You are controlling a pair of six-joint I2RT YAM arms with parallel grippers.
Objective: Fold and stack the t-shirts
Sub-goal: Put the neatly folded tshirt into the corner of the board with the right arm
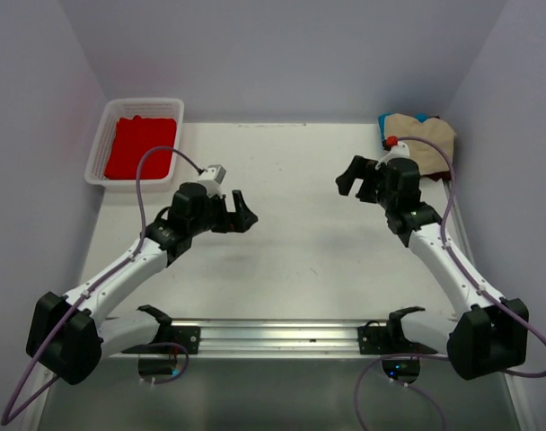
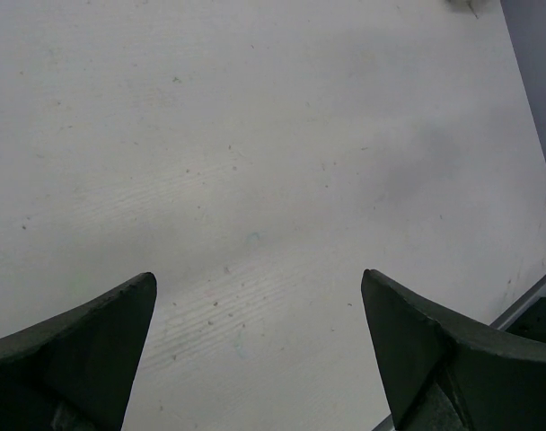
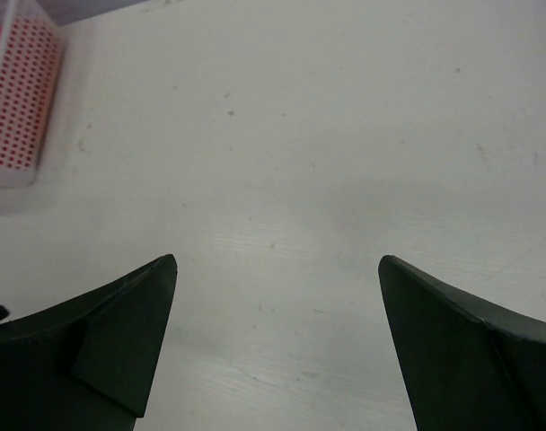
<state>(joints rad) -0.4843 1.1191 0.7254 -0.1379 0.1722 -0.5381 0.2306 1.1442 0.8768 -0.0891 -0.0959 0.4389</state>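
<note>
While both arms are held above the middle of the white desk, nothing is gripped by either. The left gripper is seen spread wide, with only desk surface between its dark fingers in its wrist view. The right gripper is likewise spread and empty.

The soft tan t-shirt lies crumpled on top of a small heap in the far right corner of the desk, just behind the right wrist. A strip of bright blue cloth shows at the heap's far edge. A bright red t-shirt is laid in the white plastic lattice basket at the far left corner. No maroon shirt can be made out.

Folding is judged not yet begun, and a shirt would first have to be drawn from the heap.

Several risks are judged from this position:
- Because the tan shirt is bunched over other cloth, two layers could be pinched at once and the whole heap dragged out.
- The heap lies close to the right wall and behind the wrist, so the reach would be awkward. The purple cable could catch on the cloth.
- If only a loose fold is pinched, the shirt may slip free.
</note>
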